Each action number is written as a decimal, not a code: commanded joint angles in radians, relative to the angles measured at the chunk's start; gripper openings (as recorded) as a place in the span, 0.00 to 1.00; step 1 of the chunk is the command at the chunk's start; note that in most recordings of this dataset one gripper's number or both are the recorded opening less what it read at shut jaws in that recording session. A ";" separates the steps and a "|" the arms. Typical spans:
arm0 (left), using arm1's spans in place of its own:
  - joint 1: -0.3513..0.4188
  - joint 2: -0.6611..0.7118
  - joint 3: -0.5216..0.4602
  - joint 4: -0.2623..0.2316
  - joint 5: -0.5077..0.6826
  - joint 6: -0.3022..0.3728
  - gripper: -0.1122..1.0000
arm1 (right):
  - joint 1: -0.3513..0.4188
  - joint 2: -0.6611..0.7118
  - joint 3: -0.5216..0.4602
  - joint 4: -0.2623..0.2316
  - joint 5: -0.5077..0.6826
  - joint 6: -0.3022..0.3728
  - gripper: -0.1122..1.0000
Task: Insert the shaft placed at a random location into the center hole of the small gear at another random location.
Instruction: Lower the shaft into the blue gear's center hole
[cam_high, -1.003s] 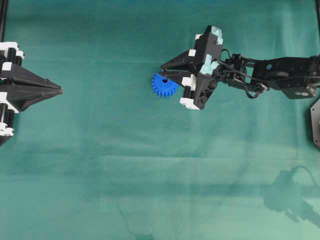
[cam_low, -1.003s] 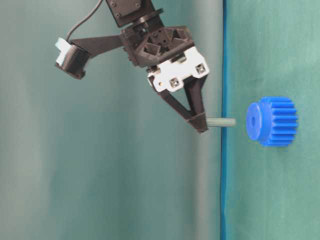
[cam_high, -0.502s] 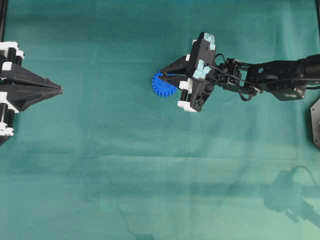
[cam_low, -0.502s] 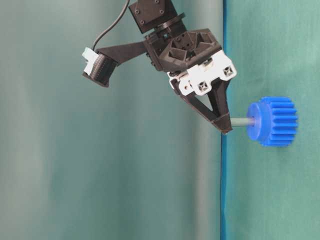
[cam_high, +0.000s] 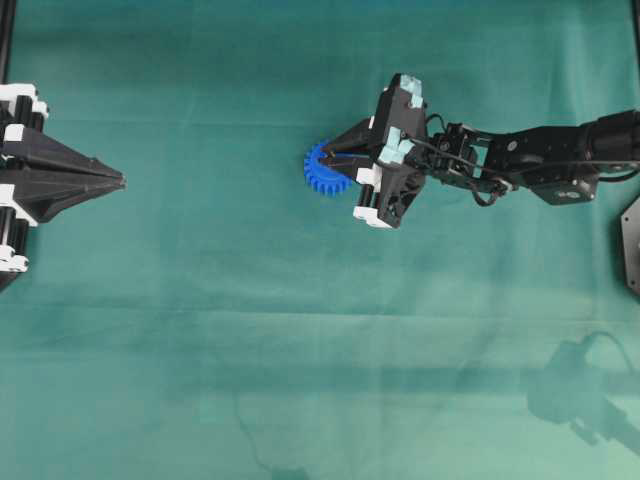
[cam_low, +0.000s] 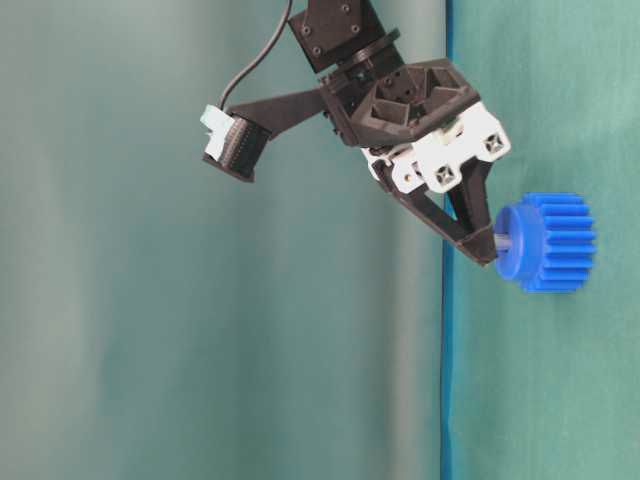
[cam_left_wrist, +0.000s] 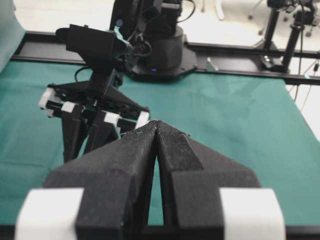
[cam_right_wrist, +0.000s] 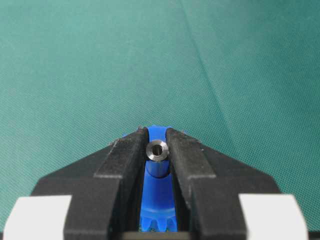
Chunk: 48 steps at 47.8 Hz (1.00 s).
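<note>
A: Where's the small gear (cam_high: 322, 171)?

B: Flat on the green surface (cam_high: 300, 330), a bit right of centre in the overhead view, upper half. Blue, teeth all round.

A: And the right claw (cam_low: 487, 243)?

B: Right over the gear, tips down, nearly touching its raised hub in the table-level view. Jaws narrow, pinched on the shaft (cam_right_wrist: 157, 151). Wrist cam shows the pin end-on betw. the two black fingers (cam_right_wrist: 127, 157), gear blue directly behind it.

A: Is the shaft in the center hole?

B: Looks like it. Table-level view shows only a short grey stub betw. claw tips and hub face, lined up w/ the middle. Hole itself is hidden by the pin and fingers, so can't tell how deep.

A: Left claw (cam_high: 118, 181)?

B: Far left edge, well apart from the gear, pointing toward centre. Jaws closed together w/ only a thin slit betw. them, holding nothing, per left wrist cam.
</note>
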 joint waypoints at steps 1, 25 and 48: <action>0.000 0.006 -0.009 -0.002 0.000 0.000 0.10 | 0.003 -0.008 -0.020 0.003 -0.011 0.002 0.23; -0.006 0.006 -0.008 -0.002 0.008 0.000 0.10 | 0.003 0.006 -0.015 0.003 -0.015 0.002 0.23; -0.008 0.005 -0.008 -0.002 0.009 0.000 0.10 | 0.003 0.003 -0.028 0.003 -0.011 0.003 0.81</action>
